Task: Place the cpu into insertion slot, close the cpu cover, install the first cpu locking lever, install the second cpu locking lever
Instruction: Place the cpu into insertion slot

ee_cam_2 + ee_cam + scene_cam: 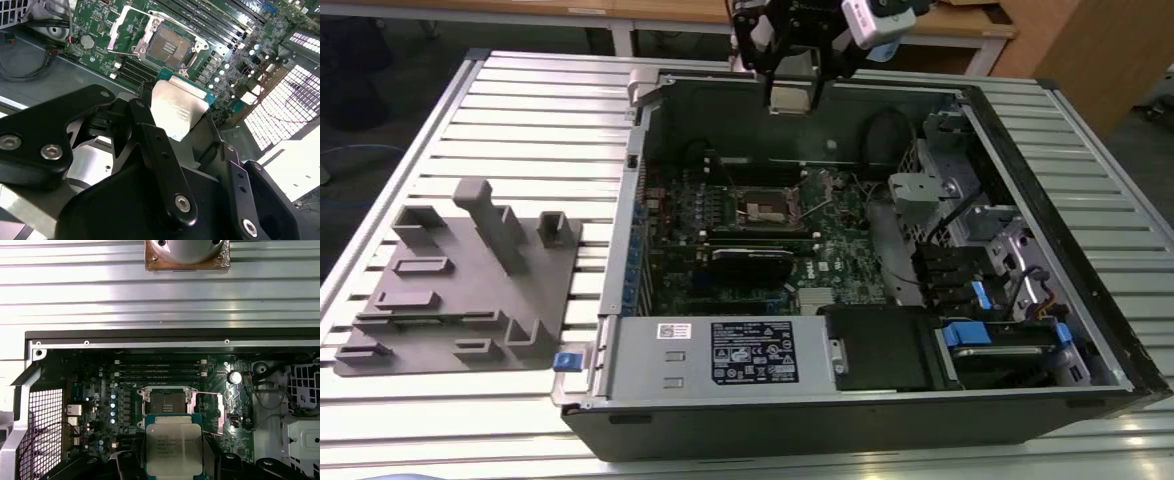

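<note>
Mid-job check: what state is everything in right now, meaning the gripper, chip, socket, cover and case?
gripper: shut on the cpu, above the open case.
cpu: held in the gripper, metal top showing, not yet seated.
insertion slot: empty, dark centre exposed.
cpu cover: swung open, off the slot.
computer case: lying on its side, panel off, board exposed.

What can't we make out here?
Underside of the cpu: faces away in both wrist views.
Contacts in the insertion slot: too small in the exterior view.
Where the gripper meets the cpu's edges: hidden by its own black links, second wrist view.
The arm above: cut off at the exterior view's top edge.
</note>
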You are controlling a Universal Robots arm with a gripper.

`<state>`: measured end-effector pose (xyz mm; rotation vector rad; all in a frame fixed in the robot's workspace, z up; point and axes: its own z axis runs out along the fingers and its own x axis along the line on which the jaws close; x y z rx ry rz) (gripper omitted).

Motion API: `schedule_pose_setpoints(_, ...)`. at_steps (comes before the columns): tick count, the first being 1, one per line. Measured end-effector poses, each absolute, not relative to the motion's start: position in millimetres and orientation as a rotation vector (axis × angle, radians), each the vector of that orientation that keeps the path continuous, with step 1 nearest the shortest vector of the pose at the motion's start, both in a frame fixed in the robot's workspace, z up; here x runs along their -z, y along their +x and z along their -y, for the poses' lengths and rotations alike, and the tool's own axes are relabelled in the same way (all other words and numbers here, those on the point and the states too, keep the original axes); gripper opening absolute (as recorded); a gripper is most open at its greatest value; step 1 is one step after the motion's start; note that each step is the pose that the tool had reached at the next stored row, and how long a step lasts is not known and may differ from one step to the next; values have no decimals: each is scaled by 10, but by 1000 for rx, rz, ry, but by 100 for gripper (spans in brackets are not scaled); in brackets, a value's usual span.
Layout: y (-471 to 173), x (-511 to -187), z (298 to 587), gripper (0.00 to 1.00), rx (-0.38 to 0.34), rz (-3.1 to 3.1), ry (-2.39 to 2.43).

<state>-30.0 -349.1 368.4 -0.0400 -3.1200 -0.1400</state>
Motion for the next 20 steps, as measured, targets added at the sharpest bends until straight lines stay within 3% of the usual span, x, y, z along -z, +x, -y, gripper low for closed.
schedule_pose_setpoints(20,-300,-3575,3491,54,139,3123,-40)
